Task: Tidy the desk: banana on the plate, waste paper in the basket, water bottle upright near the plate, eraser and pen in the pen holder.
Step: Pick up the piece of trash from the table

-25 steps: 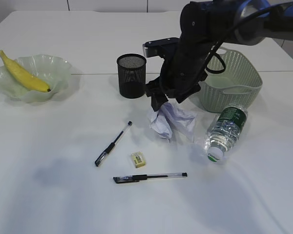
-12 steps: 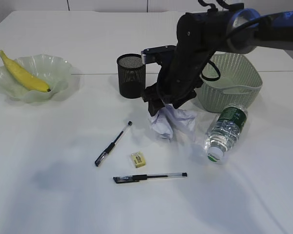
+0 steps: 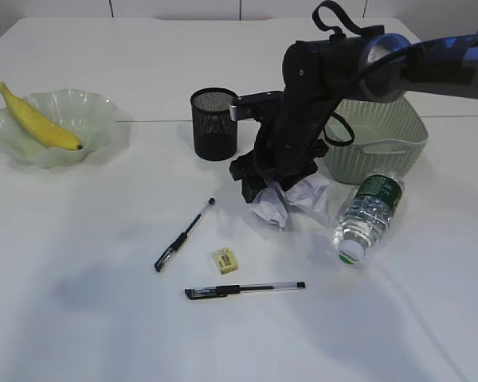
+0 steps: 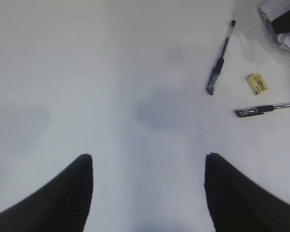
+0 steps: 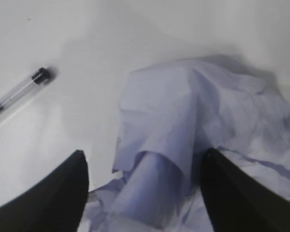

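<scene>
The crumpled white waste paper [image 3: 295, 199] lies mid-desk. My right gripper [image 3: 271, 177] is down on it, open, its fingers standing on either side of a fold of the paper [image 5: 183, 111]. The right gripper [image 5: 144, 164] holds nothing. The banana [image 3: 36, 121] lies in the pale-green plate [image 3: 95, 107] at far left. The water bottle [image 3: 366, 215] lies on its side by the sage-green basket [image 3: 382, 135]. The eraser [image 3: 225, 260] and two pens [image 3: 185, 234] [image 3: 243, 289] lie in front of the black mesh pen holder [image 3: 215, 123]. My left gripper [image 4: 149, 162] hangs open over bare desk.
The left wrist view shows one pen [image 4: 220, 58], the eraser [image 4: 257, 83] and the other pen [image 4: 266, 108] off to the upper right. A pen's clear end [image 5: 19, 99] lies left of the paper in the right wrist view. The right arm leans between holder and basket.
The right arm has come down and its open gripper now sits on the waste paper, which has shifted slightly. Everything else on the desk stays where it was.
</scene>
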Robot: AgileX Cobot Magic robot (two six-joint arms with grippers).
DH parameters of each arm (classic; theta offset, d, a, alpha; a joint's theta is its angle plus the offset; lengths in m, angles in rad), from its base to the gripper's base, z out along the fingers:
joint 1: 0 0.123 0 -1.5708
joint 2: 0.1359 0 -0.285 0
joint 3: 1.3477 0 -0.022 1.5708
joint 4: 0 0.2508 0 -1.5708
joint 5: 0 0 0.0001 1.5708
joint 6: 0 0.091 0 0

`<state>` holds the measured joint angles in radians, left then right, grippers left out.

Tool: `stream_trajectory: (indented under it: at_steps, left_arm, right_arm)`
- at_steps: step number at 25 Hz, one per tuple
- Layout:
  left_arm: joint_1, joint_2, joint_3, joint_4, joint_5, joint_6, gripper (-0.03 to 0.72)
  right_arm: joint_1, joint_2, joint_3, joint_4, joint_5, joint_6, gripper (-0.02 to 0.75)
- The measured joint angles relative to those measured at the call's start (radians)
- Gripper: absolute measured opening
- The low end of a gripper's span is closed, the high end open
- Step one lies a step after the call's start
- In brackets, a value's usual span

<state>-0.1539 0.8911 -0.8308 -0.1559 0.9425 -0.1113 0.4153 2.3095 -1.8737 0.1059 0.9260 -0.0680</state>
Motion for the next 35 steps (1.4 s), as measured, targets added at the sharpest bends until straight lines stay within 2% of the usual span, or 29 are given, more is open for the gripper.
stream_trajectory:
  at_steps: [3, 8, 11, 15, 19, 27, 35]
  left_arm:
    - [0.000, 0.000, 0.000, 0.000, 0.000, 0.000, 0.512]
    - [0.000, 0.000, 0.000, 0.000, 0.000, 0.000, 0.510]
    - [0.000, 0.000, 0.000, 0.000, -0.007, 0.000, 0.508]
    - [0.000, 0.000, 0.000, 0.000, -0.007, 0.000, 0.508]
    - [0.000, 0.000, 0.000, 0.000, -0.008, 0.000, 0.508]
    - [0.000, 0.000, 0.000, 0.000, -0.015, 0.000, 0.508]
    - [0.000, 0.000, 0.000, 0.000, -0.019, 0.000, 0.508]
  right_arm:
    - [0.000, 0.000, 0.000, 0.002, 0.000, 0.000, 0.468]
    - [0.000, 0.000, 0.000, 0.008, 0.000, 0.000, 0.232]
    - [0.001, 0.000, 0.000, 0.009, 0.000, 0.000, 0.141]
    - [0.001, 0.000, 0.000, 0.014, 0.010, 0.000, 0.068]
    - [0.001, 0.000, -0.002, 0.016, 0.031, 0.000, 0.039]
    - [0.001, -0.004, -0.092, 0.034, 0.130, 0.000, 0.035]
    - [0.001, -0.080, -0.110, 0.038, 0.189, -0.012, 0.032]
